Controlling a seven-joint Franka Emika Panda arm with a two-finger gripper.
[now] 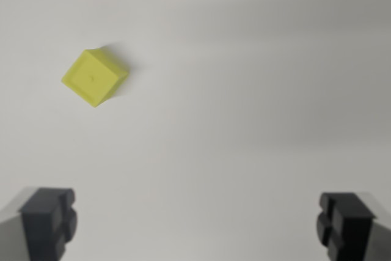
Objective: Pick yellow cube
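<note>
I am looking straight down through my wrist camera at a pale, plain bench point(244, 90), and my jaws are standing wide open with nothing between them. One dark finger point(47, 221) is showing at the bottom of the wrist view's left, the other at the bottom of the wrist view's right, and only bare bench surface is lying in the broad gap that separates them. I am holding nothing.

The yellow cube point(93, 77) is sitting on the bench in the upper part of the wrist view's left, well apart from both of my fingers and higher in the picture than either of them. It is lying closer to the left-hand finger's side than to the right-hand one, and it is not lined up with the middle of my jaws. Its edges are turned at an angle to the frame, so that one corner is pointing toward the bottom of the picture. Its top face is showing clearly, with a narrow strip of a side face along its lower right edge, and a soft shadow is falling on the bench just beyond its upper right side.

The whole picture is looking slightly blurred, and my fingertips are appearing soft-edged.
</note>
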